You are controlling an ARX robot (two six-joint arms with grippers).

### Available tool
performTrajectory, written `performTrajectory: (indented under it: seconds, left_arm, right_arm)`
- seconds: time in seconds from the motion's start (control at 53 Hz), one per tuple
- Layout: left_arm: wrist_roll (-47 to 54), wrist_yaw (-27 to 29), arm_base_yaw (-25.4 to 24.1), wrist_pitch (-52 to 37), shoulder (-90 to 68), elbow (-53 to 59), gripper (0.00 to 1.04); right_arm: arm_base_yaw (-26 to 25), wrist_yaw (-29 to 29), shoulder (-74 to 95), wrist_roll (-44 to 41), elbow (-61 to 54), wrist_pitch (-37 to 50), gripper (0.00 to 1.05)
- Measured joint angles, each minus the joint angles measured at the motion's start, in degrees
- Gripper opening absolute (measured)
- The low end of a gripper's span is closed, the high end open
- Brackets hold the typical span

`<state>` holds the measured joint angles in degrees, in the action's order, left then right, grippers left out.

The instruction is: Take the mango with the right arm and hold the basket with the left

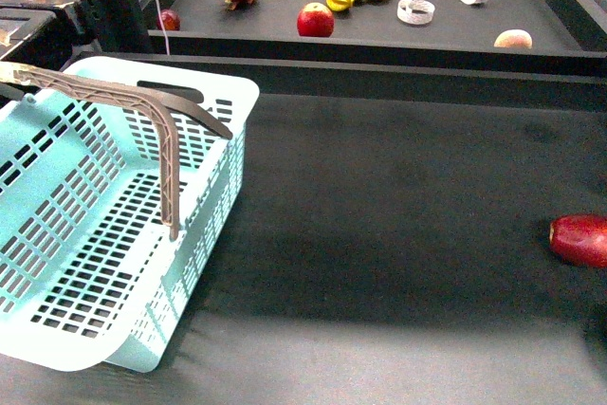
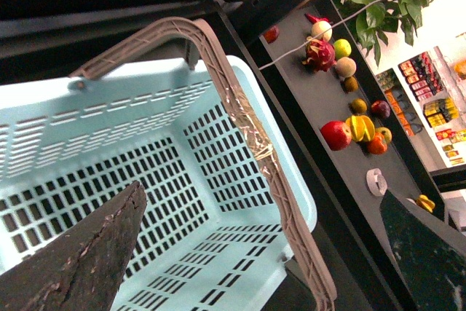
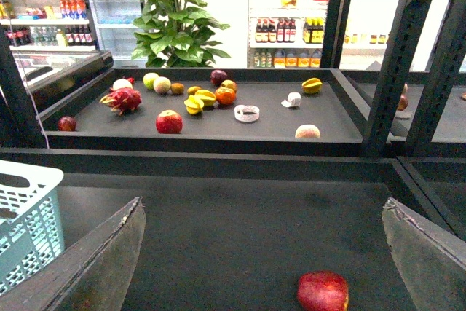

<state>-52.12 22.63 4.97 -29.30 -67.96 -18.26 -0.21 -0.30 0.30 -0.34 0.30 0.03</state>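
right gripper (image 3: 262, 203): fingers (image 3: 95, 267) spread wide, nothing between them, over the dark table (image 3: 240, 238). dark red oblong fruit (image 3: 322, 290) lies near, on the table. left gripper (image 2: 262, 191): fingers (image 2: 80, 260) also wide, empty, above the light aqua slotted plastic basket (image 2: 145, 180). smooth pale yellow-orange oval mango (image 1: 513, 40) sits at the front right of the back tray (image 1: 446, 35), well apart from both.

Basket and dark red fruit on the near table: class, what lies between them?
Nothing. In the front view the table between the basket and the dark red fruit is bare; the right wrist view shows the same empty stretch.
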Motion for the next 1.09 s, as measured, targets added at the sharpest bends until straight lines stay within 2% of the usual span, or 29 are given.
performTrajectory:
  seconds: [0.075, 0.17, 0.434, 0.906, 1.094]
  left_arm:
    - [-3.65, -2.56, -0.52, -4.22, -10.93, -4.70, 0.97]
    - [-6.10, -3.82, -0.70, -5.38, -18.97, -9.35, 0.97]
    - [-8.96, -7.45, -1.18, -8.13, -34.58, -22.18, 0.97]
    - [-9.49, -8.92, -4.11, -11.50, -48.46, -29.86, 0.96]
    - [-9.66, -9.18, -4.28, -13.18, -48.92, -29.90, 0.65]
  right_arm:
    - [0.00, 0.00, -0.02, 0.00, 0.00, 0.00, 0.97]
    - [0.00, 0.02, -0.02, 0.00, 0.00, 0.00, 0.97]
    - [0.00, 0.02, -0.02, 0.00, 0.00, 0.00, 0.97]
    - [0.02, 0.00, 0.00, 0.00, 0.00, 0.00, 0.97]
    - [0.02, 0.02, 0.00, 0.00, 0.00, 0.00, 0.97]
